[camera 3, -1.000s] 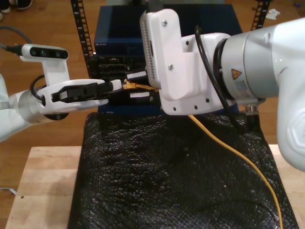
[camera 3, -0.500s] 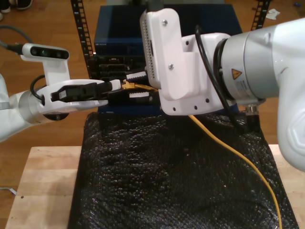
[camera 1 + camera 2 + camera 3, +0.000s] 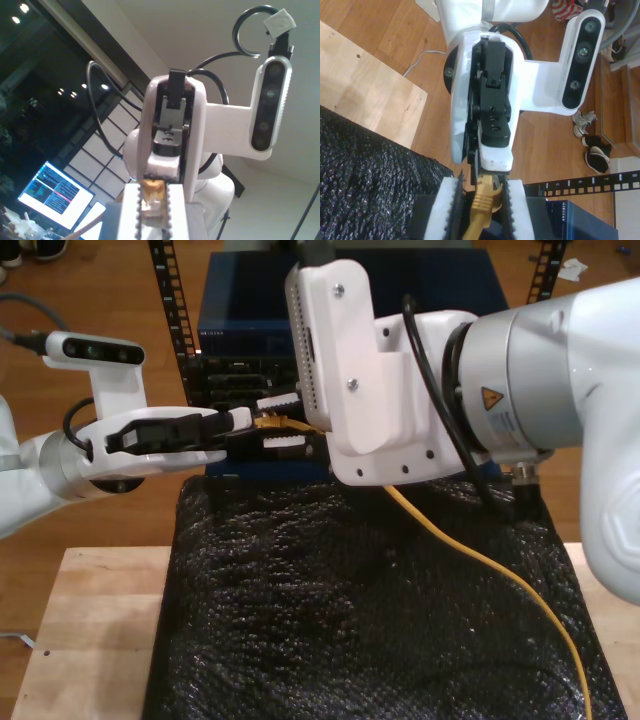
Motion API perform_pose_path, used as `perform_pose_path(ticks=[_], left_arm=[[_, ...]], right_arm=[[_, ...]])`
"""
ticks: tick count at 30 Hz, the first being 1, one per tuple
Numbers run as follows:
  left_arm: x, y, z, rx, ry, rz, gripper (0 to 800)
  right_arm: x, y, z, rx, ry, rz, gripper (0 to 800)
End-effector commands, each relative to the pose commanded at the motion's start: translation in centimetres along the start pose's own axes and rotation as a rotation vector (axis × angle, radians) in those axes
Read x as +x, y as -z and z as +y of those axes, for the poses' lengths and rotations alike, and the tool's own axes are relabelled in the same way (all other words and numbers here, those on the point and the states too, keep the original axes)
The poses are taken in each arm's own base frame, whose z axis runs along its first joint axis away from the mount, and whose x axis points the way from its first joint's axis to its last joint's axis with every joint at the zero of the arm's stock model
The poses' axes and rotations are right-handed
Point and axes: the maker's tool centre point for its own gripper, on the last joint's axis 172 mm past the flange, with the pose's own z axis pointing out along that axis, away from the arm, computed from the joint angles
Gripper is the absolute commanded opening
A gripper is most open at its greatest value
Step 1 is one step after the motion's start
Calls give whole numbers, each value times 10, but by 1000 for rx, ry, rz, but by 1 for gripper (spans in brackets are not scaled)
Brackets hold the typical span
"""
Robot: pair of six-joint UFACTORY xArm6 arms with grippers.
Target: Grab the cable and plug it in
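Above the black padded mat (image 3: 350,610), the cable (image 3: 480,565) is pinched at its plug end by the left tool.

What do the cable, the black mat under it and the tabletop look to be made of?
The cable: glossy yellow-orange plastic jacket, judging by its smooth sheen; the plug looks like plastic with a golden tint.
The black mat: likely bubble-wrap-like plastic film, shiny and finely dimpled; could be textured foam.
The tabletop: pale wood, matte, with faint grain.
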Motion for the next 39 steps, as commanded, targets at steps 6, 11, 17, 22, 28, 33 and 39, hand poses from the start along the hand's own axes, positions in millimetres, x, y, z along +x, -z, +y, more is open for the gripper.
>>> perform_pose_path(ticks=[6, 11, 17, 22, 28, 33, 39], left_arm=[[0, -1, 2, -10, 0, -3, 30], [0, -2, 5, -21, -3, -3, 31], [0, -3, 6, -23, -2, -4, 34], [0, -3, 6, -23, -2, -4, 34], [0, -3, 6, -23, -2, -4, 34], [0, -3, 6, -25, -2, -4, 34], [0, -3, 6, -27, -3, -2, 123]], right_arm=[[2, 2, 1, -3, 2, 3, 230], [3, 1, 1, -2, 3, 6, 230], [3, 1, 1, -2, 1, 6, 214], [5, 2, 2, -6, -10, 14, 141], [4, 3, 5, -21, -22, 18, 99], [4, 3, 5, -21, -22, 18, 42], [4, 2, 4, -20, -24, 17, 6]])
